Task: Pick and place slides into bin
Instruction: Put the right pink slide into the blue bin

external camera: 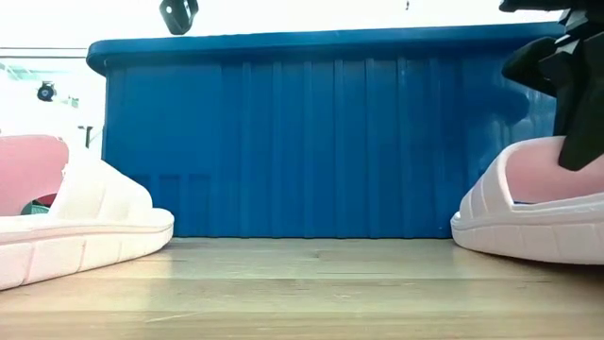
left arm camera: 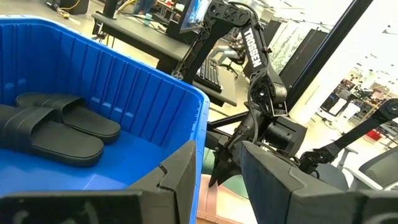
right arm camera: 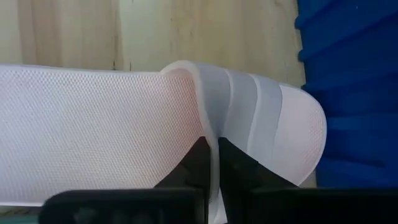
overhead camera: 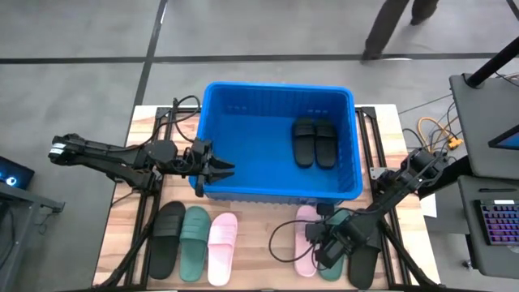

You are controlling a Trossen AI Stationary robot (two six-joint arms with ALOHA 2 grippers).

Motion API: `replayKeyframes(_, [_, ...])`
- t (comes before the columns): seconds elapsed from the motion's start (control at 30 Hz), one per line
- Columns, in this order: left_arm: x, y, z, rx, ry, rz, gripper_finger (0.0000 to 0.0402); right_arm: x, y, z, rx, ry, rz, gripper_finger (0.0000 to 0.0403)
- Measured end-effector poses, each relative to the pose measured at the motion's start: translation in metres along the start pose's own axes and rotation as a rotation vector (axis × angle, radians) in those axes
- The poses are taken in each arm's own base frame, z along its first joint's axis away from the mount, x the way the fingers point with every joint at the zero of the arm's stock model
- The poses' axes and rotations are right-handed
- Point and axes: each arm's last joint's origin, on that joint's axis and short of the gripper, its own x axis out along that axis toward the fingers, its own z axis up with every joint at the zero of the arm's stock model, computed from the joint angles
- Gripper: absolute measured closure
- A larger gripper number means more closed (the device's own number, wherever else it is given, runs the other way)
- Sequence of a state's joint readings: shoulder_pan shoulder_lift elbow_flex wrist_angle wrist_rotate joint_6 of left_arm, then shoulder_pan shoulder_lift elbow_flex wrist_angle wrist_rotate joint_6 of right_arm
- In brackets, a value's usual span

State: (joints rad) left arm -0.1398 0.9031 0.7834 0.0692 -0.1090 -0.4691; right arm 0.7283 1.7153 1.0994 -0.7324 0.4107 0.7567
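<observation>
On the right arm (left arm camera: 261,68), white "TROSSEN" lettering is showing; near the bin (overhead camera: 243,130), the right gripper (right arm camera: 212,163) is pinching a pink slide's (right arm camera: 93,130) strap.

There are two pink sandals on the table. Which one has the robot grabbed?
The right pink slide, pinched at its strap by the right gripper. The other pink slide lies untouched beside a green one.

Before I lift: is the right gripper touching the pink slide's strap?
Touching. The right wrist view shows the right gripper with its fingers pinched shut on the edge of the pink slide's strap, no gap visible.
</observation>
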Motion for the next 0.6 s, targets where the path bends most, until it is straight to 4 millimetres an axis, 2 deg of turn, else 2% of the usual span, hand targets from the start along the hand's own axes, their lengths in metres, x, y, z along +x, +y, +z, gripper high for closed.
replayKeyframes(0.6, [0.0001,0.0005,-0.0010,0.005,0.006,0.003,0.0291,-0.0074,0.0042,0.0089,0.015,-0.020,0.032,0.0390])
